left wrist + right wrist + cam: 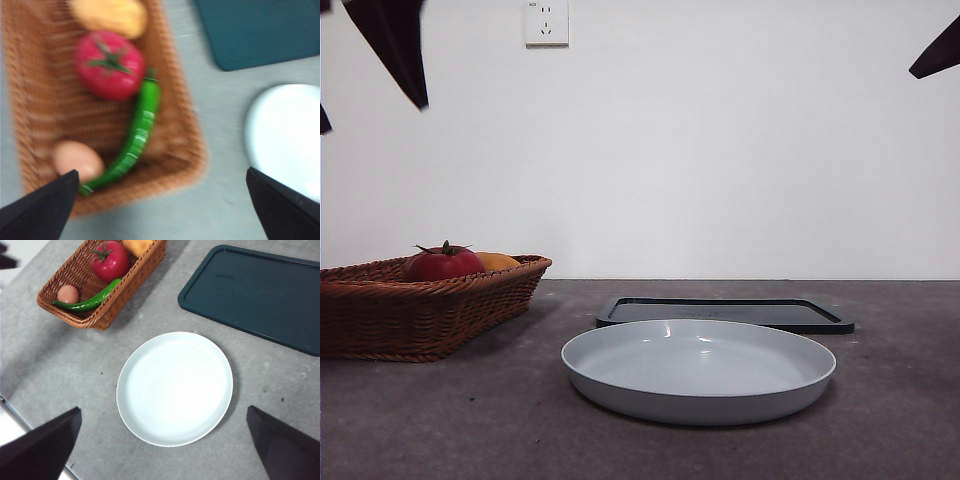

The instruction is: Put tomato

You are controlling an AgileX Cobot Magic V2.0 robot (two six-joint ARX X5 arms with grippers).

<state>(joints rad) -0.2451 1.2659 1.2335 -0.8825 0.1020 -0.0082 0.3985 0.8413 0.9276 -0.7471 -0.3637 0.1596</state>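
Red tomato [110, 261], green chili [88, 302], brown woven basket [102, 315], white plate [175, 388], dark teal tray [260, 295].

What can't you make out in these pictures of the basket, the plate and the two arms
- Front view: the basket wall hides the egg and green pepper; only the tops of the tomato and orange-yellow fruit show.
- Left wrist view: motion blur smears everything; the plate and dark tray are cut by edges.
- Right wrist view: the orange-yellow fruit and tray are cropped by edges.
- Left gripper and right gripper: only jaw tips show, set wide apart.
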